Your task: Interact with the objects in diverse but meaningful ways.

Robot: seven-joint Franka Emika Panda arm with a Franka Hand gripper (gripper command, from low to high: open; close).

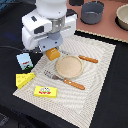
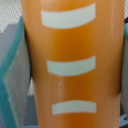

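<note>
One orange-brown bread loaf (image 2: 72,64) fills the wrist view, its glazed surface crossed by three pale curved score marks stacked along its length. Grey pincer fingers (image 2: 12,75) edged in teal press against the loaf on both flanks, so the pincer (image 1: 52,52) is closed around the loaf and holding it. In the exterior view only the lower end of the loaf (image 1: 53,54) shows beneath the white arm housing (image 1: 47,25), above the far corner of the woven beige placemat (image 1: 100,80) at the exterior view's left; whether the loaf touches the mat cannot be told.

Just beside the loaf, toward the centre of the mat, lies a round tan wooden plate (image 1: 68,66). A knife with an orange handle (image 1: 88,59) lies past the plate on its far side, and a silver fork with an orange handle (image 1: 65,80) lies along its near side.

At the mat's edge on the exterior view's left stands a pale blue milk carton (image 1: 24,60) on the dark table (image 1: 115,110). Nearer the camera from it rests a yellow holed cheese wedge (image 1: 25,79), overlapping the mat's edge, and a flat yellow box with a red label (image 1: 45,91) lies on the mat's near corner, near the wedge but apart from it.

Well apart from the mat, at the far side, a dark grey round pot (image 1: 92,12) sits on a pinkish surface (image 1: 107,27), with the rim of a beige bowl (image 1: 122,16) at the exterior view's right edge.
</note>
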